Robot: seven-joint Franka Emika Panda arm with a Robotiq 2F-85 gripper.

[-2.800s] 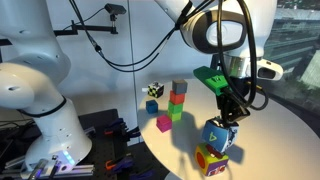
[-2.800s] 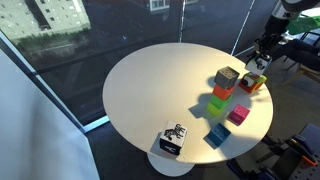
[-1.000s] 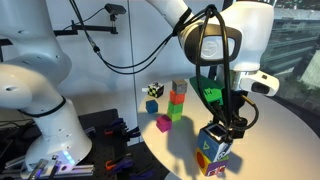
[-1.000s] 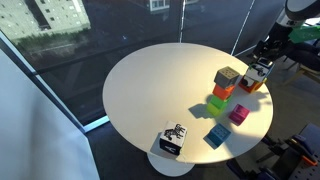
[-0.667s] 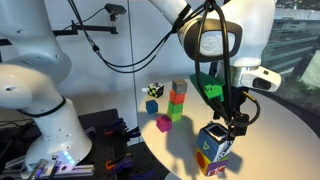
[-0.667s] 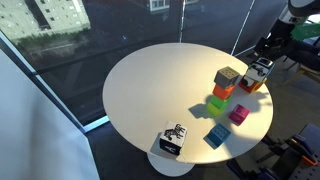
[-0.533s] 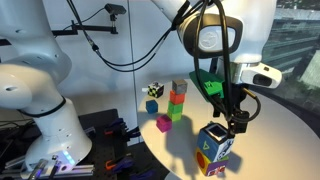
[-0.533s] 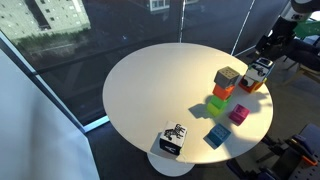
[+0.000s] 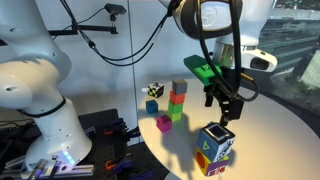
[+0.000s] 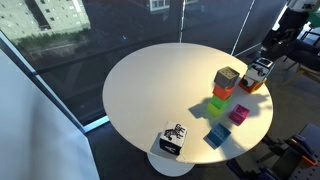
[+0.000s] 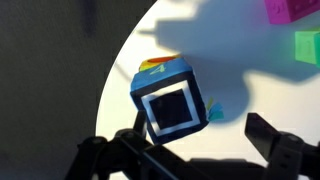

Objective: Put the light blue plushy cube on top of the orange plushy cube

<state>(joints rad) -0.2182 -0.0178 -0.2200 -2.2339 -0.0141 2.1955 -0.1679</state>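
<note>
The light blue plushy cube rests on the orange plushy cube at the near edge of the round white table. My gripper hangs open a little above the pair and touches neither. In the wrist view the light blue cube shows its black face framed in white. A strip of the orange cube peeks out behind it. The dark fingers stand wide apart below it, with nothing between them. In the exterior view from across the table the light blue cube sits on the orange cube at the table's edge.
A stack of grey, red and green blocks stands near the table's back, with a magenta block and a black-and-white patterned cube close by. A small blue block lies near the rim. White robot bodies stand off the table.
The gripper has opened fully and risen off the light blue cube. The cube stays on top of the orange cube.
</note>
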